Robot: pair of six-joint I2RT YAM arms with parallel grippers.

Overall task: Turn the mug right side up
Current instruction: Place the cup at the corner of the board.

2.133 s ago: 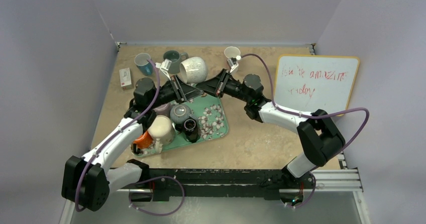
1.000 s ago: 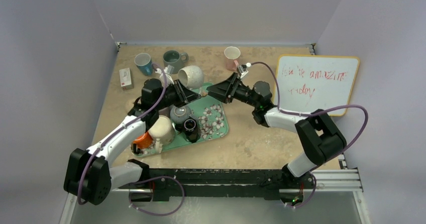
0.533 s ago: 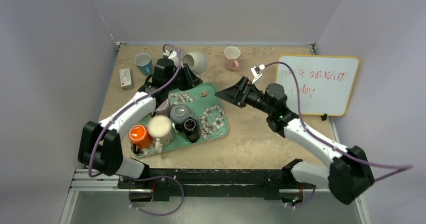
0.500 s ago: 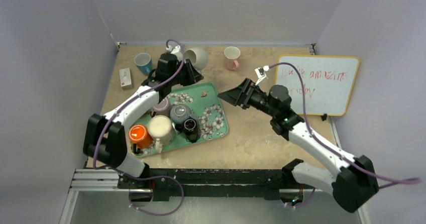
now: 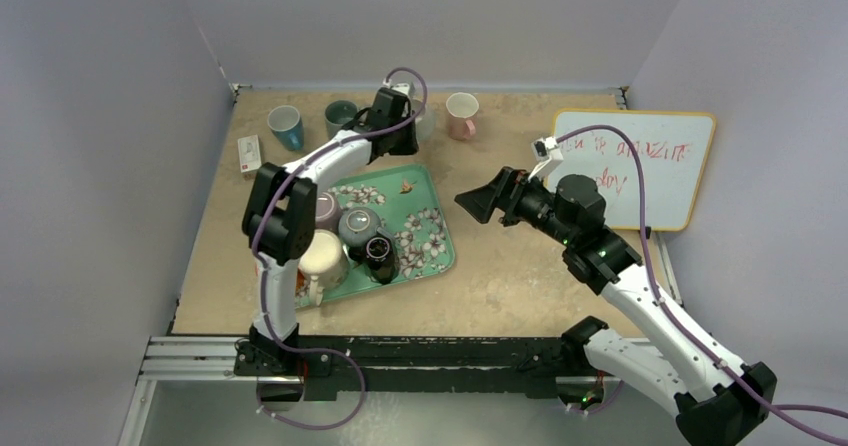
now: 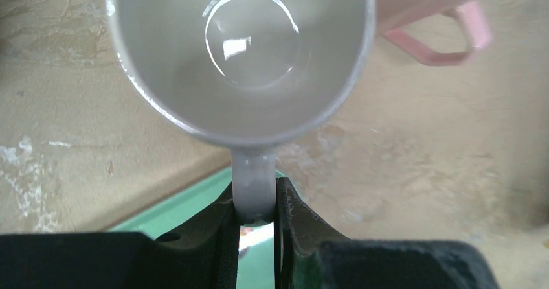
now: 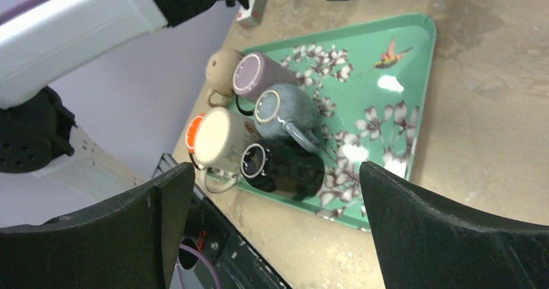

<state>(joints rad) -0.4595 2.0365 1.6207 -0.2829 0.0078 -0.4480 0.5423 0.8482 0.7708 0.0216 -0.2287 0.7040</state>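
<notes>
I have the left gripper [image 6: 254,201] pressed onto the handle [image 6: 252,182] of the white mug [image 6: 239,56], one finger on each side of the loop. I take it there because the handle gives me a lever for rolling the cup over without crushing its wall. The mug is at the far side of the bench [image 6: 421,172], just past the back edge of the green tray [image 6: 188,208] and close beside the pink mug [image 6: 414,13]. Its open mouth faces my wrist camera, so I can see its glossy bottom. I can't tell whether its base touches the bench, so I judge the turn nearly made but the mug not yet set down. The right gripper [image 5: 480,198] hangs spread wide and holds nothing, over the bench between the tray and the whiteboard [image 5: 655,146], I'd guess parked clear of the left arm's reach. Its camera looks down on the crowded tray, which probably explains why this mug belongs in the back row with the blue mug [image 5: 285,124] and the dark teal mug [image 5: 340,116]. The whiteboard carries red handwriting; I can read something like "amazin", but the rest is partly hidden or too faint. The small box [image 5: 249,154] has print too small to read.
</notes>
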